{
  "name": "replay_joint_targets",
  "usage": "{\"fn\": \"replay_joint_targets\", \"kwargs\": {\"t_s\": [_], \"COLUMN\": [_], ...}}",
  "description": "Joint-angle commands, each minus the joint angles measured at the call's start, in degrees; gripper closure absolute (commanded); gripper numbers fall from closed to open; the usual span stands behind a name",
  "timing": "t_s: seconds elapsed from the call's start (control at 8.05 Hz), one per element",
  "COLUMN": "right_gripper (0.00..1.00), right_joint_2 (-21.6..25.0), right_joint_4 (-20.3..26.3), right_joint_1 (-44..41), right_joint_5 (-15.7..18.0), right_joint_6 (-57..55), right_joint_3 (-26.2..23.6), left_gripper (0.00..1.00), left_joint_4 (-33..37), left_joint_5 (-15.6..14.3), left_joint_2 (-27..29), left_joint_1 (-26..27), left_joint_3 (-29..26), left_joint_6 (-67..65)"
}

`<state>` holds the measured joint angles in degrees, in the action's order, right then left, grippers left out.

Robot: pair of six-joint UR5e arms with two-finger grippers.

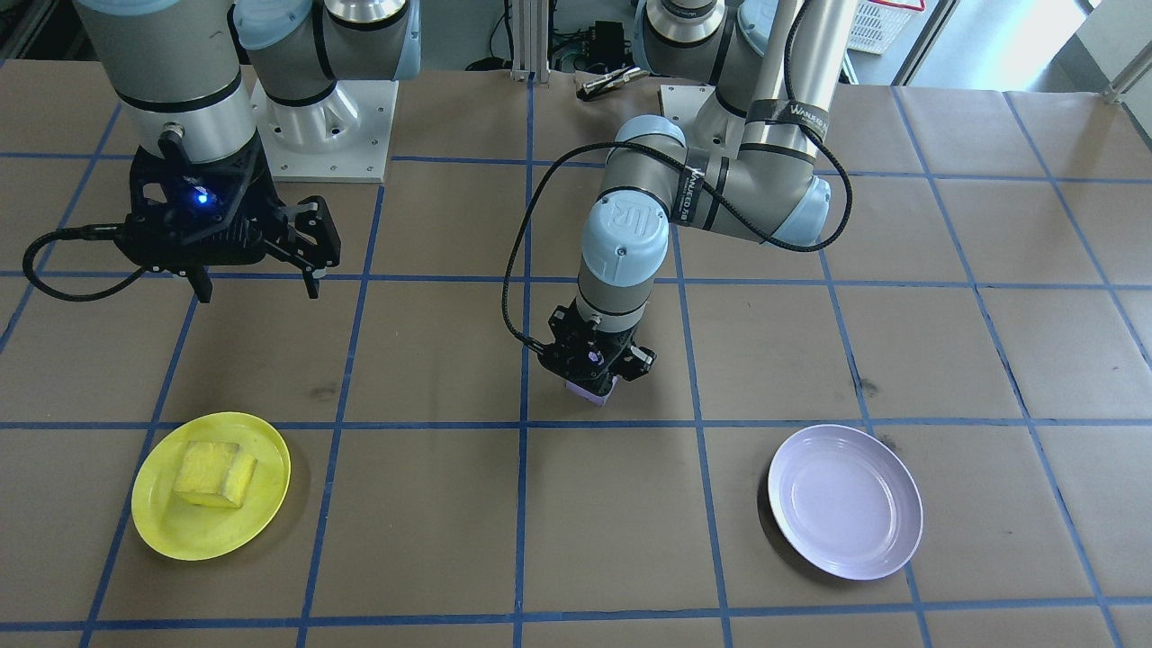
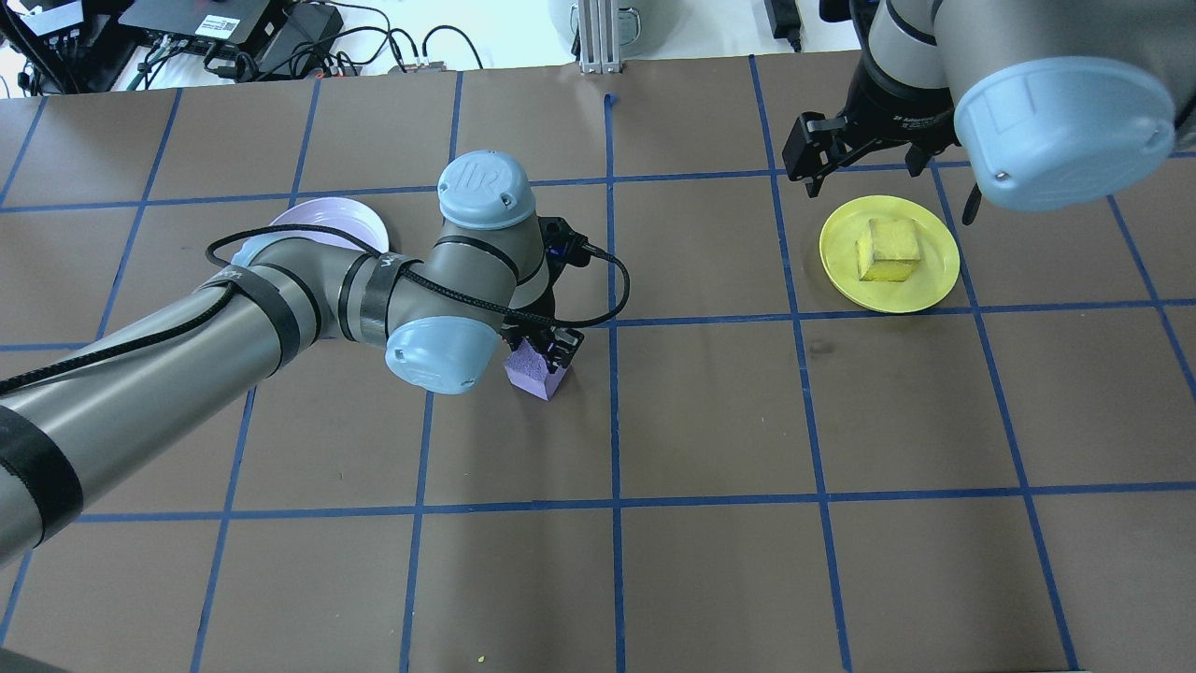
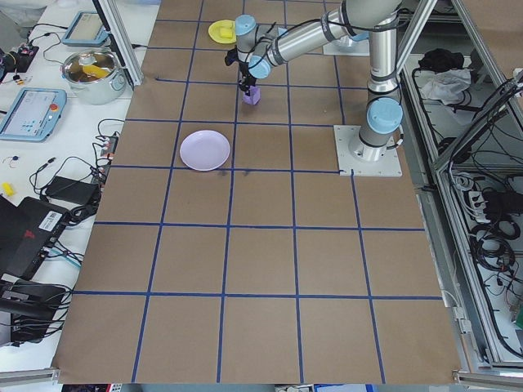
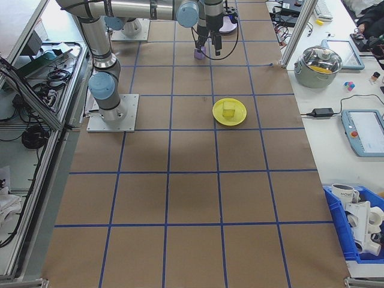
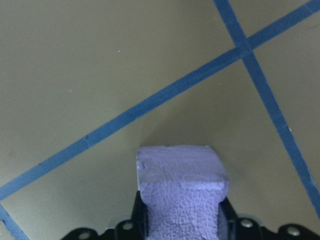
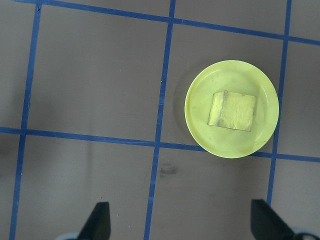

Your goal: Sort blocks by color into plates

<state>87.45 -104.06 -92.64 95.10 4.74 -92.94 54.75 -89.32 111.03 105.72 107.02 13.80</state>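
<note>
Purple block (image 5: 181, 192): fills the bottom of the left wrist view, pinched between two dark fingers; it sits on the paper near the table's middle, close to a crossing of blue tape lines.
Table (image 2: 710, 421): brown paper gridded with blue tape; wide bare squares lie between the two plates and along the edge nearest the robot.
Left arm: reaches across the centre, left gripper (image 1: 596, 376) pointing straight down, clamped on the purple block.
Right arm: right gripper (image 1: 261, 279) hangs above the table with fingers spread wide and nothing between them, just behind the yellow plate.
Lavender plate (image 1: 846, 501): empty, flat on the paper, well apart from the purple block, with bare paper all round its rim.
Yellow plate (image 2: 889, 252): well apart from the lavender plate, near the table's far edge.
Yellow block (image 2: 889, 250): rests inside the yellow plate, near its middle.
</note>
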Motion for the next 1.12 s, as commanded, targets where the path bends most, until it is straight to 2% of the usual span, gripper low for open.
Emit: {"fn": "replay_joint_targets", "kwargs": {"t_s": [0.0, 0.12, 0.25, 0.5, 0.62, 0.75, 0.87, 0.99], "right_gripper": [0.00, 0.00, 0.00, 0.00, 0.00, 0.00, 0.00, 0.00], "right_joint_2": [0.00, 0.00, 0.00, 0.00, 0.00, 0.00, 0.00, 0.00], "right_joint_4": [0.00, 0.00, 0.00, 0.00, 0.00, 0.00, 0.00, 0.00], "right_joint_1": [0.00, 0.00, 0.00, 0.00, 0.00, 0.00, 0.00, 0.00], "right_joint_5": [-0.09, -0.09, -0.09, -0.09, -0.09, -0.01, -0.09, -0.09], "right_joint_6": [0.00, -0.08, -0.08, 0.00, -0.08, 0.09, -0.08, 0.00], "right_joint_3": [0.04, -0.05, -0.05, -0.05, -0.05, -0.05, -0.05, -0.05], "left_gripper": [0.79, 0.79, 0.78, 0.77, 0.74, 0.74, 0.75, 0.75], "left_joint_4": [1.14, 3.06, 8.56, 21.04, 24.84, 25.31, 24.88, 24.79], "left_joint_5": [0.02, 0.02, -0.07, -0.24, -0.42, -0.59, -1.73, -5.65], "left_joint_2": [-0.12, -0.64, -1.86, -1.44, -0.56, -0.21, -0.03, 1.28], "left_joint_1": [-1.99, -3.66, -5.24, -9.98, -11.74, -12.89, -16.30, -21.12], "left_joint_3": [-1.19, -2.67, -6.08, -19.84, -25.83, -28.59, -28.96, -29.06], "left_joint_6": [1.75, 1.75, 1.75, 1.84, 1.14, 0.96, 0.44, 0.61]}}
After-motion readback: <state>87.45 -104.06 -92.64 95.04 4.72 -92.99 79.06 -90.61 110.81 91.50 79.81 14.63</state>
